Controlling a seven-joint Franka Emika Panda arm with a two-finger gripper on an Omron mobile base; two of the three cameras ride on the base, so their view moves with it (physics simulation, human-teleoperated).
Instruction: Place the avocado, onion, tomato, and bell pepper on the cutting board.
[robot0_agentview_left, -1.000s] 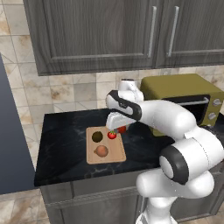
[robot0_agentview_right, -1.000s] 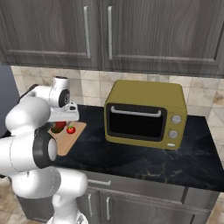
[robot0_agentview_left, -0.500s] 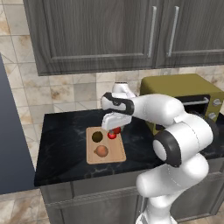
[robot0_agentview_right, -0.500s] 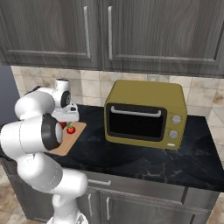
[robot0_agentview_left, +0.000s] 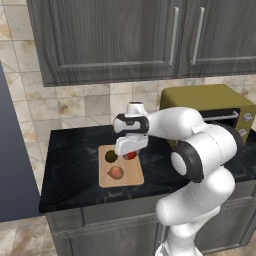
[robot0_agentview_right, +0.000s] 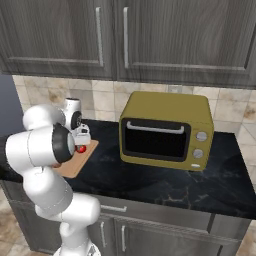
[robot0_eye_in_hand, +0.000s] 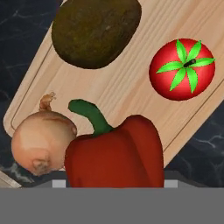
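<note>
My claw (robot0_agentview_left: 131, 150) pinches the bell pepper (robot0_eye_in_hand: 116, 153) directly above the cutting board (robot0_eye_in_hand: 127, 87), between onion (robot0_eye_in_hand: 41, 142) and tomato (robot0_eye_in_hand: 181, 70)

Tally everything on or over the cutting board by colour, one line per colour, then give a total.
Red: 2, the tomato and the bell pepper, the latter held in the gripper
Dark olive-brown: 1, the avocado
Tan-orange: 1, the onion
Total: 4 vegetables at the cutting board
</note>
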